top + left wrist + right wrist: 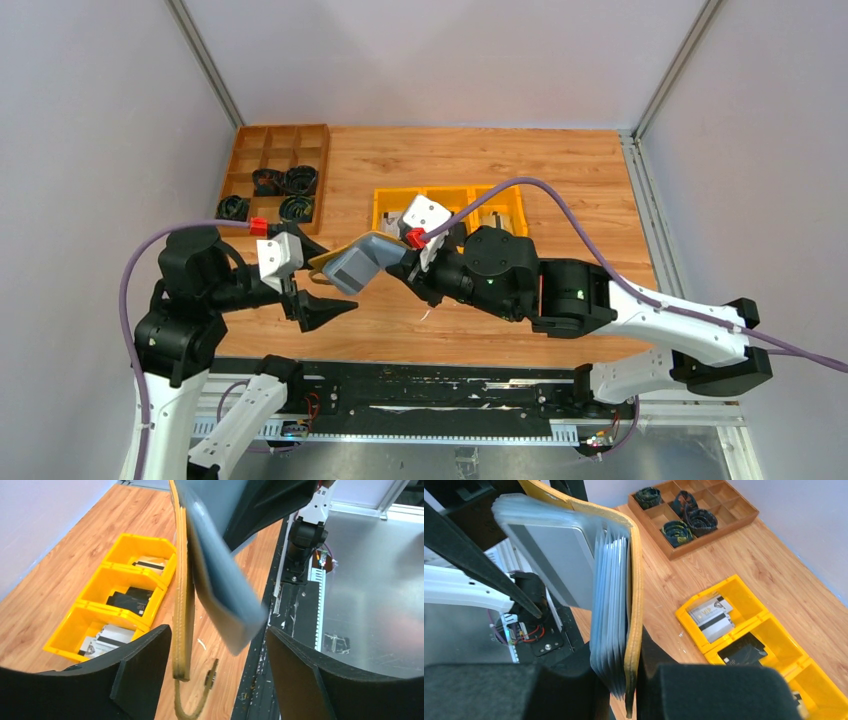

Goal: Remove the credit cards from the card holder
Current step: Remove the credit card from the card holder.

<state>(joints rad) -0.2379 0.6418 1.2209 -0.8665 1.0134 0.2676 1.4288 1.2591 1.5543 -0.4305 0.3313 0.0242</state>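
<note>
Spreading across the whole scene, the wooden table (560, 160) carries everything else. Both arms reach in over its near half: the right arm (600, 300) stretches leftward and the left arm (190, 290) bends to meet it near the middle.

At the far left sits a wooden compartment tray (283, 140) with black coils (285, 183) in several cells. To its right stands a row of yellow bins (385, 210), well below the arms' tips.

The right gripper (626, 690) is clamped narrowly on one end of the card holder (352, 262), holding it up off the table between the two arms. The holder hangs open, its mustard cover on one side and its silvery-grey pleated sleeves fanned beside it. The left gripper (220, 650) stands wide, one finger on each side of the holder's free end, with a clear gap showing on one side only.

A grey card (554, 560) lies in the outermost clear sleeve. Silvery cards (711, 617) rest in one bin and a black card (744, 652) in the next.

The holder's snap tab (207, 680) dangles loose below the cover.
</note>
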